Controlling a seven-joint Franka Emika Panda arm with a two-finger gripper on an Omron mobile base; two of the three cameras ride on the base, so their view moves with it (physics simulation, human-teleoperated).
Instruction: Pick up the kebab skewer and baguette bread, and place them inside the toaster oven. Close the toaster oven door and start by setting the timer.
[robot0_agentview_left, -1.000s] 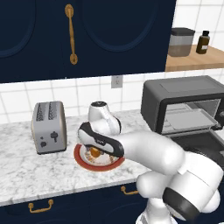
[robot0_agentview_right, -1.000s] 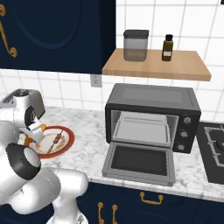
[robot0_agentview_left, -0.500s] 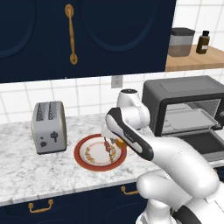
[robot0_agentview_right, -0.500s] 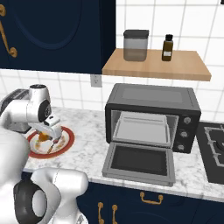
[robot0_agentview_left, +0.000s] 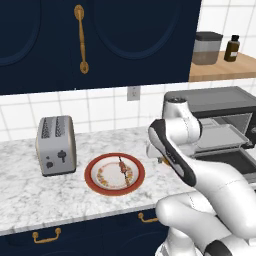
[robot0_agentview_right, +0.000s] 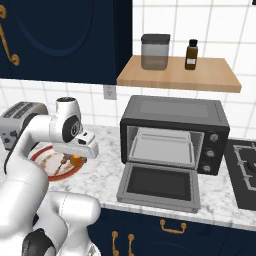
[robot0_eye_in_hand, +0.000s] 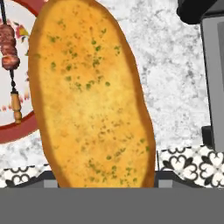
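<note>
My gripper (robot0_eye_in_hand: 103, 180) is shut on the baguette bread (robot0_eye_in_hand: 92, 96), a golden-yellow herb-flecked piece held above the marble counter. It hangs just right of the red-rimmed plate (robot0_agentview_left: 95, 182), with the bread (robot0_agentview_right: 76, 159) peeking out under the hand (robot0_agentview_right: 75, 150). The kebab skewer (robot0_agentview_left: 122, 166) lies on the plate, its red-brown chunks (robot0_eye_in_hand: 9, 43) left of the bread in the hand view. To the right stands the dark grey toaster oven (robot0_agentview_right: 175, 112). Its door (robot0_agentview_right: 159, 185) is folded down flat and open, and a tray (robot0_agentview_right: 162, 146) shows inside.
A silver two-slot toaster (robot0_agentview_left: 55, 145) stands left of the plate. Above the oven, a wooden shelf (robot0_agentview_right: 177, 77) carries a canister (robot0_agentview_right: 155, 51) and a brown bottle (robot0_agentview_right: 192, 54). A stove top (robot0_agentview_right: 245, 170) lies right of the oven. Dark cabinets hang overhead.
The arm has swung right, from over the plate toward the oven, lifting the baguette off the plate. The skewer stays on the plate.
</note>
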